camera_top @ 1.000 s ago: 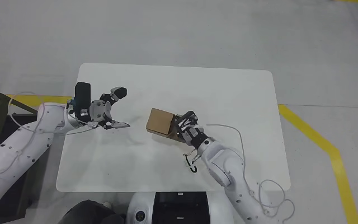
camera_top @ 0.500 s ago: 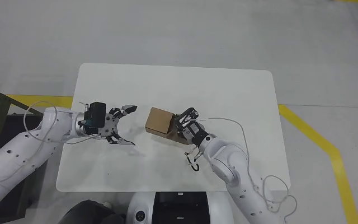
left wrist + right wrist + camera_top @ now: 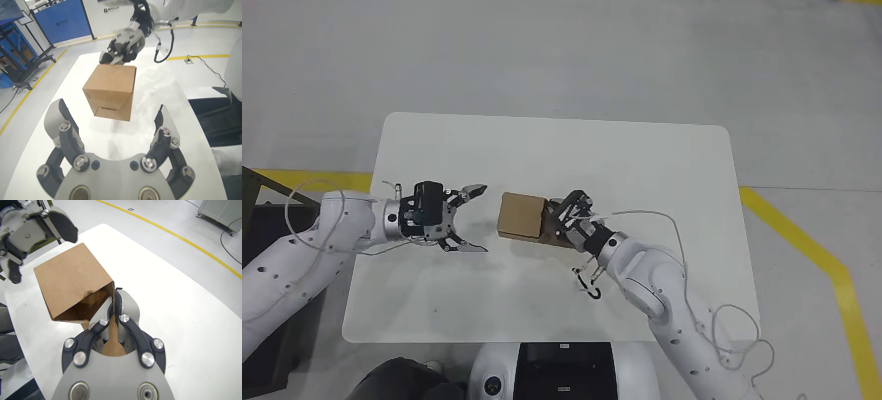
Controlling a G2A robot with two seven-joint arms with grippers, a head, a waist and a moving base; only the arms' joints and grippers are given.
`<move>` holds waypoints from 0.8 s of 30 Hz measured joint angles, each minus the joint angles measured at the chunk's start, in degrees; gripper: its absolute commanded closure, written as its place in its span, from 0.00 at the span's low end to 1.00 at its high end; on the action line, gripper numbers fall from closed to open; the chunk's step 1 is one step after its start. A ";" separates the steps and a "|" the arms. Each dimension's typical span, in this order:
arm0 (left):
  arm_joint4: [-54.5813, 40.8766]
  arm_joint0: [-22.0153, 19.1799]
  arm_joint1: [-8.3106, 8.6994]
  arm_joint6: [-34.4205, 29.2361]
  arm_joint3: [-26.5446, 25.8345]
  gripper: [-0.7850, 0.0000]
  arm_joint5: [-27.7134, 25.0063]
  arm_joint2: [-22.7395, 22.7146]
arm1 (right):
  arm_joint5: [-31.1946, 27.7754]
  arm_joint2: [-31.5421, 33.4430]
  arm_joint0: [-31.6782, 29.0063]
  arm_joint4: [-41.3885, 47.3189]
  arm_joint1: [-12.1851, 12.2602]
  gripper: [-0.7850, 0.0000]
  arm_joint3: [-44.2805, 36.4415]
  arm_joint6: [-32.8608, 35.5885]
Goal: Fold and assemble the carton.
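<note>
The right gripper (image 3: pixel 114 298) pinches one wall of the smooth brown boxy cardboard carton (image 3: pixel 521 216); the left gripper (image 3: pixel 480 218), spread wide, sits just left.

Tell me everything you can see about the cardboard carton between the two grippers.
The carton is a small box of plain brown cardboard, held on its side above the middle of the white table. The end facing the open left gripper is closed with a tucked flap; that gripper does not touch it. The other end is open, its rim slightly torn. The right gripper is shut on one wall there, one finger inside, one outside.
</note>
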 measured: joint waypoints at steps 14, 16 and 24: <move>0.42 -6.54 -5.96 -3.02 4.72 0.00 -4.24 4.75 | -1.36 -1.93 3.02 -0.35 0.10 1.00 1.60 -0.46; 0.68 -7.21 -6.65 -2.70 5.95 0.00 -4.45 5.15 | -1.59 -2.03 3.12 -0.36 0.17 1.00 1.46 -0.42; 2.20 -8.68 -8.53 -0.71 9.36 0.00 -6.23 6.08 | -2.06 -2.11 3.24 -0.47 0.47 1.00 1.12 -0.02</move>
